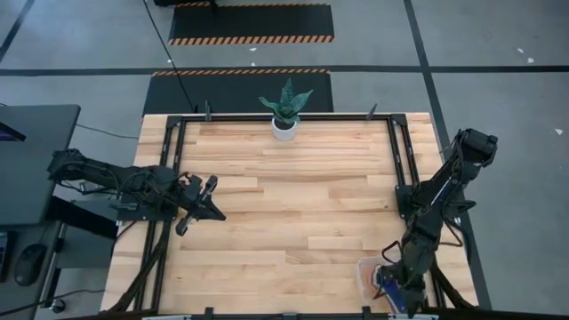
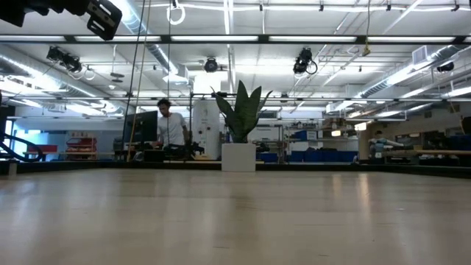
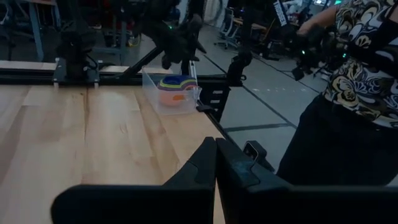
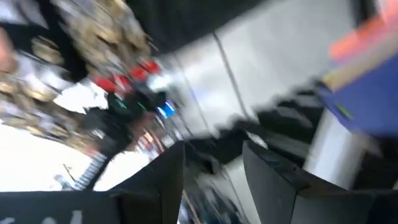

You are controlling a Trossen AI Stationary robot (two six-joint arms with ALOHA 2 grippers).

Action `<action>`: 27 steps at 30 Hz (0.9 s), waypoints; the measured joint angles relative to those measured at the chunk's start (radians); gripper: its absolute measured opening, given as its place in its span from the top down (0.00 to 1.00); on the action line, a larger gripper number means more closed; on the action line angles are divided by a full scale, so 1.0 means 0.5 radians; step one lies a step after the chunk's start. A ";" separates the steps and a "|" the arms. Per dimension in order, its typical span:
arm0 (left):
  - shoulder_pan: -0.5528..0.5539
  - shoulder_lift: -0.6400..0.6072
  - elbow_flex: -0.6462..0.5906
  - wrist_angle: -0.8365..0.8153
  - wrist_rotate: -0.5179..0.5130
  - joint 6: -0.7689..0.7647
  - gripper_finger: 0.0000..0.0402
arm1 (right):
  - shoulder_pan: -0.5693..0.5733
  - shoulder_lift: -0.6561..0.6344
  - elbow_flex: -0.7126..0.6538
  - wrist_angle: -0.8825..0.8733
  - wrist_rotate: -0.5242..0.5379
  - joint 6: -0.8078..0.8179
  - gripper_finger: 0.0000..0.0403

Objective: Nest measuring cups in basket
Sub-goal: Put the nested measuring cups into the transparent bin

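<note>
The clear basket stands at the table's near right corner. Several measuring cups sit nested one in another inside it, the outer one orange, with yellow, green and blue rims showing. My right gripper hovers just above the basket, open, with nothing between its fingers. In the blurred right wrist view, the orange and navy cups show off to one side. My left gripper waits shut over the table's left part, well above the wood.
A white pot with a green plant stands at the middle of the far edge. A person in a patterned shirt stands just off the table's near edge, close to the basket. Bare wood lies between the arms.
</note>
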 joint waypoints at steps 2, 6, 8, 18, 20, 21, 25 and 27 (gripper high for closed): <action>-0.001 0.000 0.000 0.000 0.010 0.004 0.97 | 0.000 -0.035 0.000 0.081 0.219 0.021 0.59; 0.000 0.000 0.000 -0.001 0.017 0.005 0.97 | 0.000 -0.060 0.000 0.148 0.690 0.140 0.59; 0.000 -0.001 0.000 -0.002 0.036 0.036 0.97 | 0.000 -0.061 0.000 0.192 0.820 0.159 0.59; -0.001 0.000 0.000 -0.001 0.079 0.050 0.97 | -0.002 -0.075 0.000 0.360 1.188 0.065 0.59; -0.001 0.000 0.000 -0.001 0.079 0.049 0.97 | 0.001 -0.095 0.000 0.360 1.271 0.022 0.59; -0.001 0.000 0.000 -0.001 0.079 0.048 0.97 | 0.002 -0.109 0.000 0.360 1.321 -0.021 0.59; -0.001 0.000 0.000 0.000 0.080 0.003 0.97 | 0.000 -0.208 0.049 0.242 1.434 -0.202 0.59; -0.001 0.000 0.000 0.001 0.080 -0.001 0.97 | -0.001 -0.286 0.096 0.058 1.466 -0.271 0.59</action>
